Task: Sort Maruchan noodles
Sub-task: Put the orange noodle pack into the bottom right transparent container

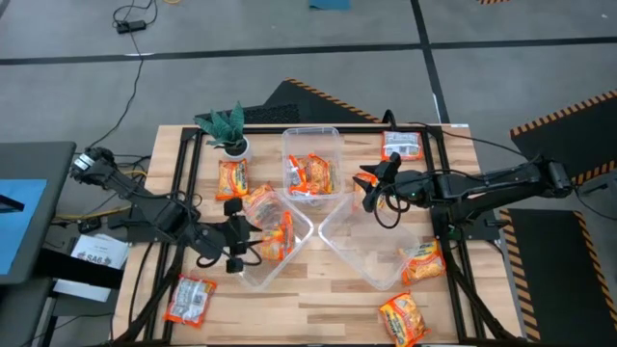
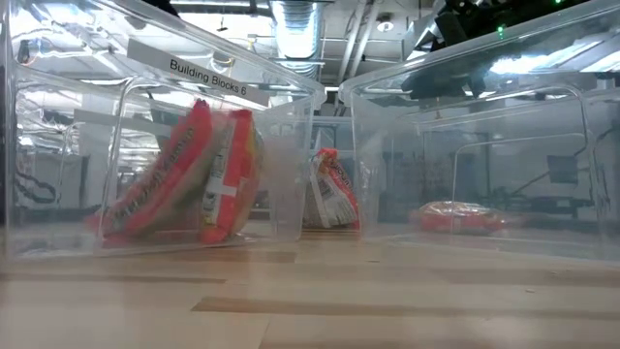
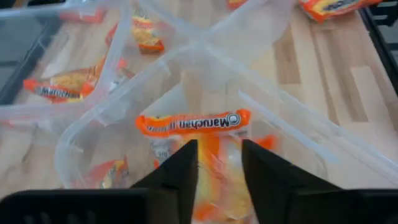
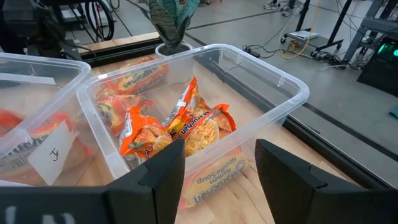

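At the table's near left corner one Maruchan packet (image 1: pixel 190 300) lies flat on the wooden table (image 1: pixel 318 294), outside any tub; further back on the left another packet (image 1: pixel 231 178) lies just beside the small potted plant (image 1: pixel 228 128); the left gripper (image 1: pixel 234 253) hangs over the near wall of the left clear tub (image 1: pixel 273 231), its fingers (image 3: pixel 177 174) parted a little with an orange packet (image 3: pixel 199 149) showing in the gap between them, though whether they touch it cannot be told; that tub holds several packets leaning on edge (image 2: pixel 184 174); behind it the middle tub (image 1: pixel 311 162) carries a loose heap of packets (image 4: pixel 177 127); the right gripper (image 1: pixel 371 183) hovers just right of that tub, above the far corner of the right tub (image 1: pixel 371 236), its fingers (image 4: pixel 158 171) half open and holding nothing; the right tub has one packet (image 1: pixel 422 262) at its near right end; a further packet (image 1: pixel 403 146) lies at the table's far right, and another (image 1: pixel 403 316) lies on the wood by the near right edge.
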Robot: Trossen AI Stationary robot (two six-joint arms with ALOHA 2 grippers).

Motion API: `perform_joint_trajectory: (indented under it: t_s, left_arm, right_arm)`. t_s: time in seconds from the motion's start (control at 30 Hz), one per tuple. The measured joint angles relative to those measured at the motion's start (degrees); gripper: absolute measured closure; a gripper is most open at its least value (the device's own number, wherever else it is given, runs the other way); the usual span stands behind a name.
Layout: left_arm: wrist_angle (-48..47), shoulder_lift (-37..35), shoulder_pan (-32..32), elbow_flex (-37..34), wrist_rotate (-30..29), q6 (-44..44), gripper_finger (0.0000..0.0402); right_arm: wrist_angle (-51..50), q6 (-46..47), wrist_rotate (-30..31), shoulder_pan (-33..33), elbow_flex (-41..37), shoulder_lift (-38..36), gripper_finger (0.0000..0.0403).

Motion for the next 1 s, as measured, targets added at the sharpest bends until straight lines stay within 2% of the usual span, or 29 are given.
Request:
perform_joint_trajectory:
  t_s: [0.17,0.3,0.37,0.47,0.6,0.67,0.77,0.83,1.0]
  left_arm:
    - [-1.51,0.00,0.59,2.82,0.83,1.36,0.0224]
    - [-0.53,-0.76,0.55,3.35,1.09,7.00,0.0206]
    - [2.06,-1.81,0.63,2.05,-0.67,9.72,0.0204]
    - [8.50,-3.61,2.16,-2.04,-3.26,13.55,0.0203]
    - [21.37,-8.05,5.26,-10.46,0.64,17.30,0.0203]
    - [28.43,-10.80,6.57,-15.58,2.84,18.73,0.0203]
    - [38.99,-15.13,8.32,-21.85,3.81,19.79,0.0203]
    - [42.85,-17.89,9.19,-24.61,3.55,19.16,0.0203]
    - [43.58,-23.01,9.95,-26.96,2.61,14.98,0.0203]
  right_arm:
    - [0.76,1.31,0.00,1.01,0.00,-0.20,0.0187]
    - [0.99,2.18,0.61,2.53,0.00,-1.70,0.0187]
    - [-1.06,6.70,4.64,2.45,0.44,-2.68,0.0188]
    - [-11.62,13.93,10.79,-0.54,4.15,-3.68,0.0194]
    - [-28.57,23.02,11.85,-9.30,8.83,-1.89,0.0202]
    - [-33.22,26.36,10.28,-15.32,9.05,0.02,0.0206]
    - [-34.94,27.37,5.11,-24.25,7.69,3.35,0.0208]
    - [-34.02,27.44,0.59,-30.07,6.26,6.14,0.0208]
    - [-31.50,27.26,-7.27,-41.94,5.62,12.62,0.0208]
